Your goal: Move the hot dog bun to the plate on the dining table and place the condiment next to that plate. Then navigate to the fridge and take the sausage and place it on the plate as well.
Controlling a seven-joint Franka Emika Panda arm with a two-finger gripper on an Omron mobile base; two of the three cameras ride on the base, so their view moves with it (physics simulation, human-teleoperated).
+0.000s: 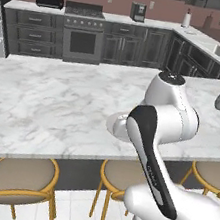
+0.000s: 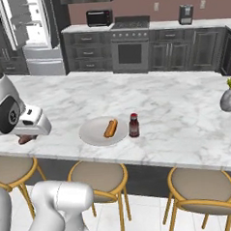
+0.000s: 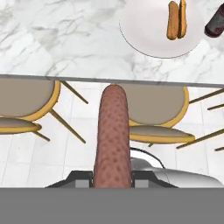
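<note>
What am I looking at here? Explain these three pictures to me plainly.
It is a simulated kitchen with a white robot arm on a driving base. Two pictures come from cameras on the base, behind the arm to its left and right. The third comes from a camera on the hand. On the marble table lies a plate with a bun, and a bottle stands beside it. At the far end stands a small vase. The gripper holds a sausage.

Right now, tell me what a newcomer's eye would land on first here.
The reddish sausage gripped in the claw, hanging over the stools just short of the counter edge. Next, the white plate on the marble counter with the hot dog bun on it and the dark condiment bottle beside it.
</note>
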